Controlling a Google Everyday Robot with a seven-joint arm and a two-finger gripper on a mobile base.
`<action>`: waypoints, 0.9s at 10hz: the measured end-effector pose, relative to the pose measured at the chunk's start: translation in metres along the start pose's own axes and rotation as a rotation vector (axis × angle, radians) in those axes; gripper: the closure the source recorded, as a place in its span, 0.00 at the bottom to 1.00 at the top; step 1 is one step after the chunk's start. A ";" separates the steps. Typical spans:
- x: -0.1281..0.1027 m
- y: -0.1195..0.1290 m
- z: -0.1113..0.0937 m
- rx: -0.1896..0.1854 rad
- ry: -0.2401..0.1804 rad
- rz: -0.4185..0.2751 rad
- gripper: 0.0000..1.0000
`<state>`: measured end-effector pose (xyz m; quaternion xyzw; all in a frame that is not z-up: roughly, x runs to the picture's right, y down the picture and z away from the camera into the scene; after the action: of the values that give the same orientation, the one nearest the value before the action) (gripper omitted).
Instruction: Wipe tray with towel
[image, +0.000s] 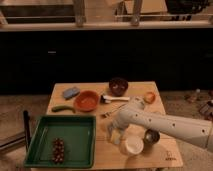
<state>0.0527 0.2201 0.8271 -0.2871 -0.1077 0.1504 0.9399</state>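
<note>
The wooden worktop (102, 159) carries an orange bowl (87, 100). A blue pad (71, 92) lies behind it to the left, and a green elongated item (62, 108) lies just left of it. A dark bowl (118, 85) stands at rear centre, with a white utensil (115, 98) in front of it. A white cup (134, 145) and a metal cup (151, 136) stand at front right.

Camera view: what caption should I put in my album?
Robot gripper low over the wooden table, just right of the green tray.
</note>
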 end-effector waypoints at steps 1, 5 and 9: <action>0.002 -0.002 0.003 -0.006 -0.006 0.018 0.20; 0.011 -0.005 0.013 -0.027 -0.023 0.066 0.20; 0.012 -0.006 0.015 -0.026 -0.018 0.068 0.47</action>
<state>0.0614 0.2271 0.8439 -0.3016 -0.1084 0.1835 0.9293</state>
